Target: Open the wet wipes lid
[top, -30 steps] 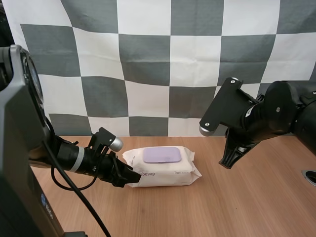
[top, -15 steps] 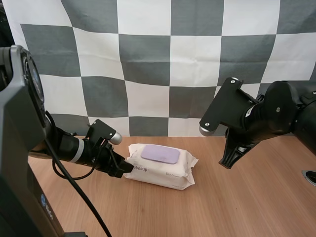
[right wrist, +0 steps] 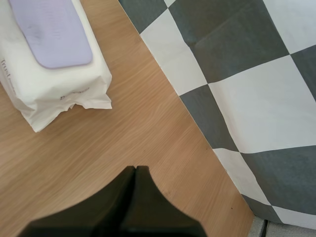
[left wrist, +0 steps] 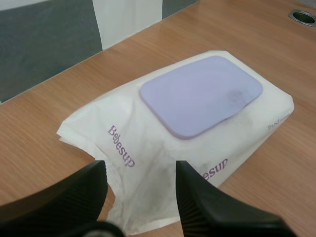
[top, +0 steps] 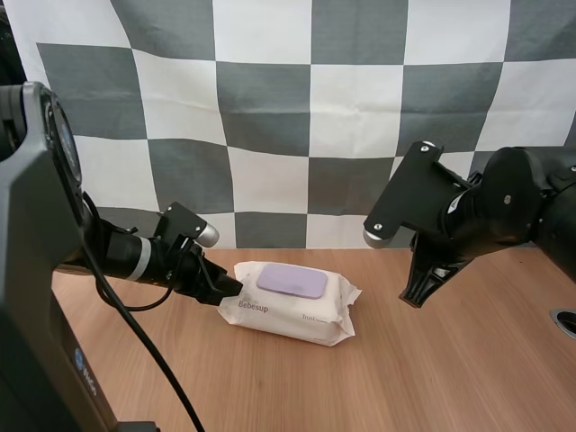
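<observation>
A white pack of wet wipes [top: 297,310] lies slanted on the wooden table, and its lavender lid [top: 292,281] is flat and closed. My left gripper [top: 227,290] is part open at the pack's crimped left end. In the left wrist view the pack [left wrist: 148,148] fills the gap between the two black fingers [left wrist: 202,197], and the lid [left wrist: 200,94] lies beyond them. My right gripper [top: 418,290] hangs above the table to the right of the pack, apart from it. Its fingers [right wrist: 136,173] lie together as one dark wedge, with the pack [right wrist: 59,84] and lid [right wrist: 52,32] farther off.
A round metal-ringed hole [top: 565,321] sits in the table near the right edge, and it is also in the left wrist view [left wrist: 302,16]. Bare wood lies in front of the pack and between it and the right gripper.
My left gripper moved back and to the left. The pack turned from square-on to slanted. The right arm stayed still.
</observation>
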Motion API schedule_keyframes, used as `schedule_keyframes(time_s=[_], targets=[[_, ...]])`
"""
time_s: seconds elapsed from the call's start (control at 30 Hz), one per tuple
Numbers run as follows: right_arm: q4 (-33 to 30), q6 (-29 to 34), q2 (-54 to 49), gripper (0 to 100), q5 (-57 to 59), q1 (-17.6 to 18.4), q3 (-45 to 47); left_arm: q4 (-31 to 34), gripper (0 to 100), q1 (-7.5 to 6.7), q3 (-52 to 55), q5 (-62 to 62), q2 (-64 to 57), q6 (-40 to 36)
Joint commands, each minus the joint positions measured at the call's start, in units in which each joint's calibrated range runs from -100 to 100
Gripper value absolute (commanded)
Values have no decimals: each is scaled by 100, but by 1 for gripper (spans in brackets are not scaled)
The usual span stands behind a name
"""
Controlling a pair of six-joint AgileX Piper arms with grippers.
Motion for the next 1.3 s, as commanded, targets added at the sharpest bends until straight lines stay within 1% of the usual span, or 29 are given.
schedule_keyframes(time_s=[0.0,0.07,0.3,0.37,0.5,0.57,0.63,0.87,1.27], targets=[[5,5,5,0,22,2,1,54,80,-4,-24,-37,181,96],[5,5,5,0,91,2,1,69,82,-4,-79,-74,305,96],[5,5,5,0,277,2,1,57,81,-4,-157,35,371,96],[5,5,5,0,277,2,1,89,81,-54,-157,22,371,96],[5,5,5,0,277,2,1,196,81,-281,-157,-13,381,96],[5,5,5,0,277,2,1,196,81,-358,-157,-13,381,96],[5,5,5,0,277,2,1,196,81,-404,-157,-120,381,96],[5,5,5,0,294,2,1,412,81,-404,-157,-722,381,96],[5,5,5,0,330,2,1,260,81,-404,-157,-632,680,96]])
